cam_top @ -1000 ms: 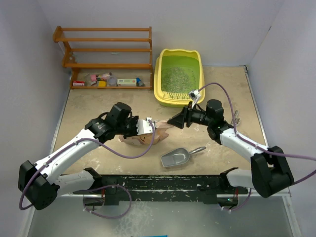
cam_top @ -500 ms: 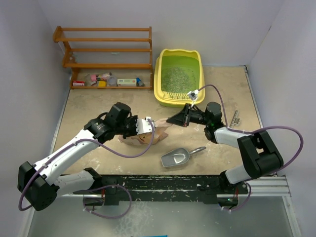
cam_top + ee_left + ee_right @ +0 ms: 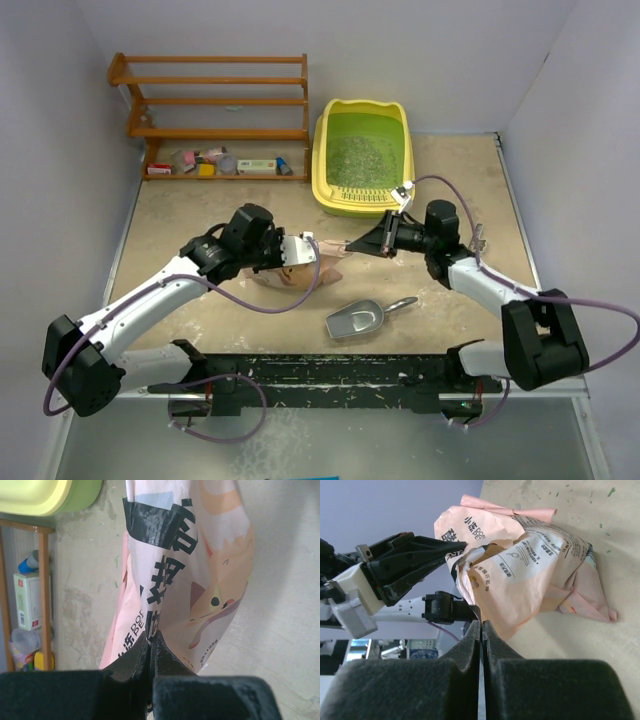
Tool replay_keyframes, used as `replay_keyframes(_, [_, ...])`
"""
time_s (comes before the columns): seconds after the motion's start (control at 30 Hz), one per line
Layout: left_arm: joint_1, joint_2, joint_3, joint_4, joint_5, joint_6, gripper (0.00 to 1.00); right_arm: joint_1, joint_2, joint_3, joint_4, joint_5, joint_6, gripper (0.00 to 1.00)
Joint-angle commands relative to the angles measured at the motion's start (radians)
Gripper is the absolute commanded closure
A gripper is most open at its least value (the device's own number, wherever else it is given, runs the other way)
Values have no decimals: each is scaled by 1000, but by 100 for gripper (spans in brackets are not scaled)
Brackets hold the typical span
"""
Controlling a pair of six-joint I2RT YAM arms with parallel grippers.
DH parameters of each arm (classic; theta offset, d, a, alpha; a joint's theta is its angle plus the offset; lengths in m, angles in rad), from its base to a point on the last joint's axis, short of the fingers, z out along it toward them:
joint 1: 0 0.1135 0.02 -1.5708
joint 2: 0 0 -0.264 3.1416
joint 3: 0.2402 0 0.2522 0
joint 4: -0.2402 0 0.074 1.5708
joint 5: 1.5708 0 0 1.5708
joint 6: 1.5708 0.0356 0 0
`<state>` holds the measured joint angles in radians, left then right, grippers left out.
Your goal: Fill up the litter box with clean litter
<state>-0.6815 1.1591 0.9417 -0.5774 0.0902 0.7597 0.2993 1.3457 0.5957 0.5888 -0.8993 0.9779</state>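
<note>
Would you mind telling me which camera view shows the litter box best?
The top external view: the whole litter box shows there, rim, green floor and the clean litter inside. The left wrist view catches only a corner of it; the right wrist view shows none of it.

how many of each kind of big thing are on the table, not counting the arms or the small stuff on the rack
litter box: 1
pink bag: 1
metal scoop: 1
wooden rack: 1
total: 4
</note>
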Motion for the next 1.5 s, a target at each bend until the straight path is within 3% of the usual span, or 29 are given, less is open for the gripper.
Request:
replay_keyframes(0.0, [15,-2,44,48,-209,61,100,-86,-76,16,-168,-7,22,100])
replay_keyframes(0.13, [15,-49,43,71,-152,77,100,-117,-73,35,-195,-51,-32,100])
replay_keyframes(0.2, [14,-78,37,87,-74,79,100,-111,-92,103,-312,-22,-253,100])
replay_keyframes(0.27, [15,-97,38,91,-7,67,100,-37,-151,206,-561,156,-563,100])
replay_keyframes(0.33, [15,-97,50,81,39,48,100,87,-215,248,-661,366,-781,88])
replay_keyframes(0.4, [15,-83,70,61,53,32,100,165,-242,263,-669,446,-869,75])
replay_keyframes(0.5, [14,-59,85,31,40,24,100,216,-248,277,-670,494,-943,61])
replay_keyframes(0.73, [15,-50,86,35,35,-16,100,439,-259,219,-598,692,-1111,54])
replay_keyframes(0.97, [13,-55,78,43,32,-47,100,603,-238,143,-475,911,-1238,42])
replay_keyframes(1.1, [14,-85,58,60,41,-46,100,624,-209,108,-367,993,-1299,40])
replay_keyframes(1.47, [14,-149,20,78,49,-49,98,626,-169,70,-198,1008,-1350,39])
